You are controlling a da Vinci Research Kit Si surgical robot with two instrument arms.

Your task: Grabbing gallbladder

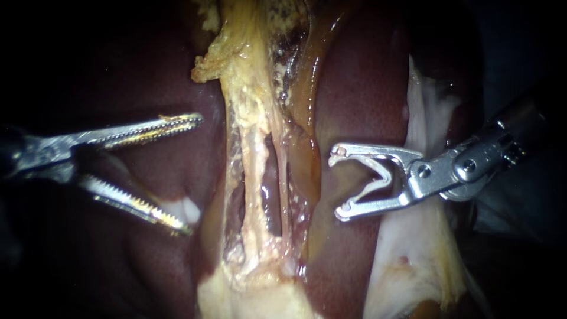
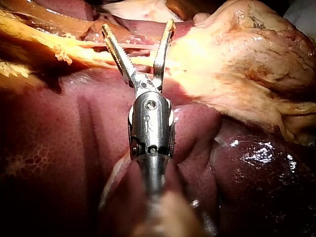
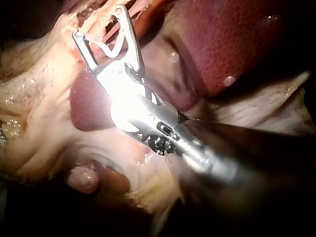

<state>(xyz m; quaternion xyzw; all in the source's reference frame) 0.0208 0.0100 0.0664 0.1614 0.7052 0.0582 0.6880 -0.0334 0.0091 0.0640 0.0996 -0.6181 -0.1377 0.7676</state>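
Observation:
A band of yellowish tissue with two thin tubes runs down the middle of the endoscope view. It widens into pale yellow tissue at the lower edge. My left instrument hovers over the liver just left of the band. Its serrated jaws are open and hold nothing. My right instrument stands right of the band. Its wide-spread jaws carry a white V-shaped clip, and no tissue lies between them.
Dark red liver flanks the band on both sides. A white sheet of tissue lies under my right instrument's shaft. Amber fluid pools along the band's right edge.

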